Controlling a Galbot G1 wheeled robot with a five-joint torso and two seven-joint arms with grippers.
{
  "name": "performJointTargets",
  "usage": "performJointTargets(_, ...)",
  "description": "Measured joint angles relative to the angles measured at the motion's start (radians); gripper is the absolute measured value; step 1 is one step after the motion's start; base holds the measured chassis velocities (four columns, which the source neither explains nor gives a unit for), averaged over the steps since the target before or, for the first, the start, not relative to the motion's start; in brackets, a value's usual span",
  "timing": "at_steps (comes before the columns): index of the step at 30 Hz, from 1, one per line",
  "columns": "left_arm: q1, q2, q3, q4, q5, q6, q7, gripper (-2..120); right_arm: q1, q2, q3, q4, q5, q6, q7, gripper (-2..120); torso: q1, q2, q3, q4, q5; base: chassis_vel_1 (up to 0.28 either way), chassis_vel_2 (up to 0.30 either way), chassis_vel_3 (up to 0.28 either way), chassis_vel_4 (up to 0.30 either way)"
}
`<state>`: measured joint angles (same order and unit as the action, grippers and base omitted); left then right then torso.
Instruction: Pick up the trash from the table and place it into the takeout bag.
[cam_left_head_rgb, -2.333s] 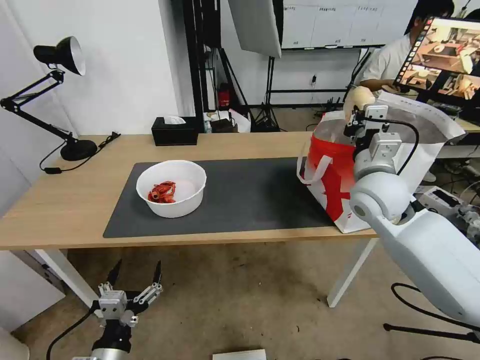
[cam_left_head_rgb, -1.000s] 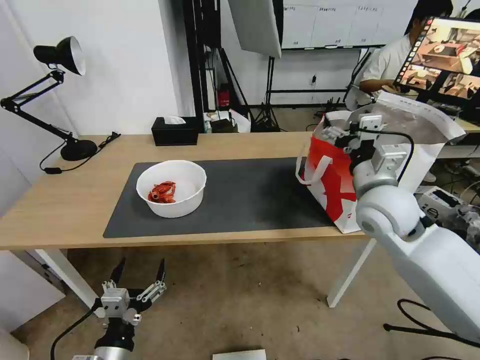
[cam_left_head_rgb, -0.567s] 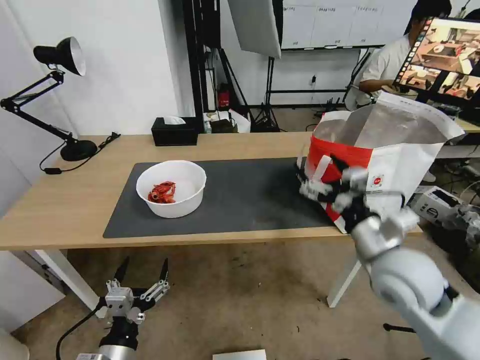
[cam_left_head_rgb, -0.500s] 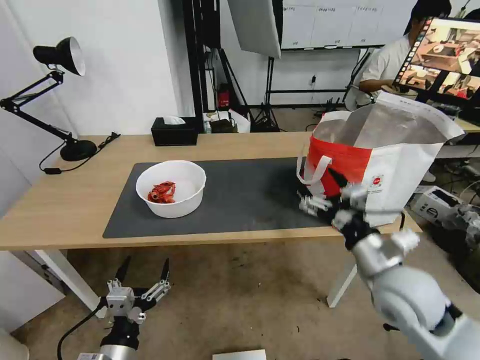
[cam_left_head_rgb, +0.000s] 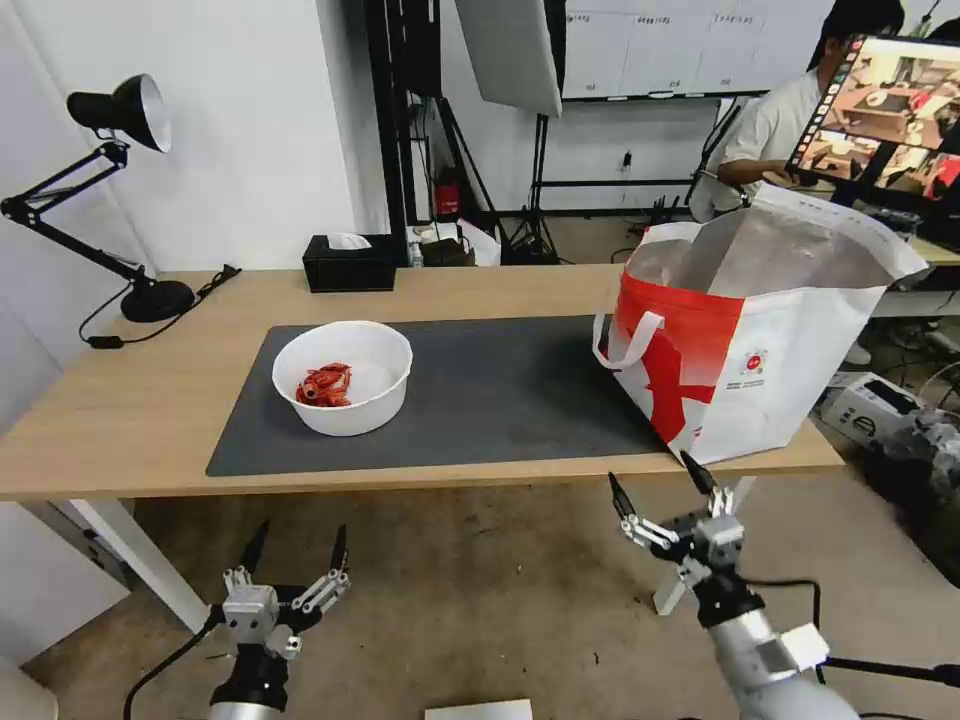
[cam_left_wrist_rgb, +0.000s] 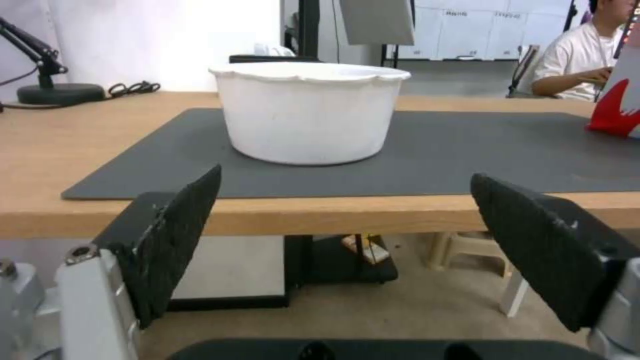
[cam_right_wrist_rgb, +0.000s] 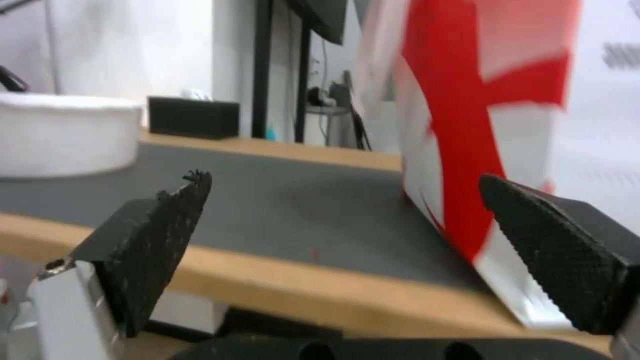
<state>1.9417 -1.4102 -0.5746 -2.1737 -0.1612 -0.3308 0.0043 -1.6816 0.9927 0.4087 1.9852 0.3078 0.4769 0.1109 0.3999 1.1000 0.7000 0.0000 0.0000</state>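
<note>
Task nearly done, as I judge it: only the white bowl (cam_left_head_rgb: 342, 377) with red scraps remains on the mat (cam_left_head_rgb: 480, 385), well apart from the takeout bag (cam_left_head_rgb: 760, 340) at the surface (cam_left_head_rgb: 120, 420) end; my left tool (cam_left_head_rgb: 296, 565) and right tool (cam_left_head_rgb: 660, 487) hang in front of the edge, both spread wide, empty; tissue box (cam_left_head_rgb: 349, 262) and lamp (cam_left_head_rgb: 110, 190) stand clear behind.

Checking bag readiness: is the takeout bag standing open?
Open and upright: the takeout bag stands on the table, silver lining visible through its wide mouth.
</note>
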Motion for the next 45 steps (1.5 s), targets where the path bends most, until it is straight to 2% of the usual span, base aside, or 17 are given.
performJointTargets(8, 0.012, -0.013, -0.001, -0.001, 0.005, -0.021, 0.038, 100, -0.012, 0.014, 0.003, -0.027, 0.012, 0.018, 0.006, 100, 0.000, 0.000, 0.000, 0.0001, 0.0000, 0.000, 0.000, 0.000, 0.000)
performJointTargets(16, -0.003, -0.007, -0.004, 0.013, -0.010, -0.021, 0.039, 100, 0.000, 0.026, -0.014, -0.020, -0.004, -0.009, 0.054, 100, 0.000, 0.000, 0.000, 0.0000, 0.0000, 0.000, 0.000, 0.000, 0.000)
performJointTargets(30, -0.024, 0.016, -0.008, 0.021, -0.031, -0.014, 0.038, 100, 0.002, 0.024, -0.016, -0.018, -0.005, -0.015, 0.057, 100, 0.000, 0.000, 0.000, 0.0001, 0.0000, 0.000, 0.000, 0.000, 0.000)
performJointTargets(33, -0.044, 0.038, -0.020, 0.009, -0.056, 0.011, 0.036, 100, 0.002, 0.024, -0.016, -0.018, -0.005, -0.015, 0.057, 100, 0.000, 0.000, 0.000, 0.0001, -0.0001, 0.000, 0.000, 0.000, 0.000)
performJointTargets(36, -0.125, 0.125, -0.056, -0.034, -0.150, 0.112, 0.007, 100, 0.003, 0.024, -0.016, -0.018, -0.005, -0.016, 0.058, 100, 0.000, 0.000, 0.000, 0.0001, -0.0002, 0.000, 0.000, 0.000, 0.000)
performJointTargets(39, -0.155, 0.156, -0.064, -0.044, -0.187, 0.147, -0.008, 100, 0.003, 0.024, -0.016, -0.017, -0.005, -0.016, 0.057, 100, 0.000, 0.000, 0.000, 0.0000, -0.0001, 0.000, 0.000, 0.000, 0.000)
performJointTargets(43, -0.294, 0.291, -0.073, -0.061, -0.365, 0.270, -0.092, 100, 0.003, 0.024, -0.016, -0.017, -0.004, -0.016, 0.057, 100, 0.000, 0.000, 0.000, 0.0000, -0.0003, 0.000, 0.000, 0.000, 0.000)
performJointTargets(44, -0.294, 0.291, -0.073, -0.061, -0.365, 0.270, -0.092, 100, 0.003, 0.024, -0.016, -0.017, -0.004, -0.016, 0.057, 100, 0.000, 0.000, 0.000, 0.0000, -0.0003, 0.000, 0.000, 0.000, 0.000)
performJointTargets(45, -0.319, 0.319, -0.074, -0.062, -0.403, 0.293, -0.107, 100, 0.003, 0.024, -0.017, -0.017, -0.004, -0.016, 0.057, 100, 0.000, 0.000, 0.000, 0.0000, -0.0004, 0.000, 0.000, 0.000, 0.000)
